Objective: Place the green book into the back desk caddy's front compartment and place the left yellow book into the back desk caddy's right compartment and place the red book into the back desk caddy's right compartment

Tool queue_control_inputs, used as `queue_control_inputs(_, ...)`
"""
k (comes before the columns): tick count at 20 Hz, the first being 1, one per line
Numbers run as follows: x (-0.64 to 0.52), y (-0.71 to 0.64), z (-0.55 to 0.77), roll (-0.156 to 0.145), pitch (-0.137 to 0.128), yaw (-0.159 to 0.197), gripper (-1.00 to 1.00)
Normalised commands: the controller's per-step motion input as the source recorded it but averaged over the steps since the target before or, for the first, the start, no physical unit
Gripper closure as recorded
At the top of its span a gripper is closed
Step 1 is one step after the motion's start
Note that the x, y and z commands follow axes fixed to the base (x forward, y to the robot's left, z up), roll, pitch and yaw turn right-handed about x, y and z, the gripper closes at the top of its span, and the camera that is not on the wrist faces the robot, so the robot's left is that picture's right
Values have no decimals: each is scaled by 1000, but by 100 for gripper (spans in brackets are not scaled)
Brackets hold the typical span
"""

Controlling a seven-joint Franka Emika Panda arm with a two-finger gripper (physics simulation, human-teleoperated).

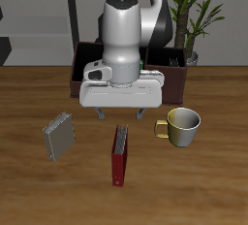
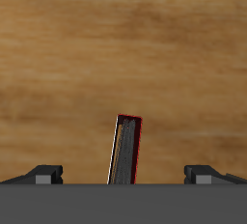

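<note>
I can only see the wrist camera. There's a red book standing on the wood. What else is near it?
Observer: A yellowish mug stands beside the red book, a little farther back.
Operator: Is there anything on its other side?
Observer: Yes, a grey-tan book sits there, apart from the red one.
Operator: Where's the box the book goes into?
Observer: The back desk caddy is farther back than the open gripper, with a potted plant at one end.
</note>
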Motion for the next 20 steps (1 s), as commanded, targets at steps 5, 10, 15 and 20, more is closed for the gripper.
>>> queue_control_inputs(5, 171, -146, -255, -10, 31, -55, -100)
queue_control_inputs(10, 96, -66, -224, -16, 31, -6, -100)
queue_control_inputs(15, 8, 162, -239, 23, 16, 15, -100)
queue_control_inputs(20, 18, 76, -197, 6, 14, -7, -100)
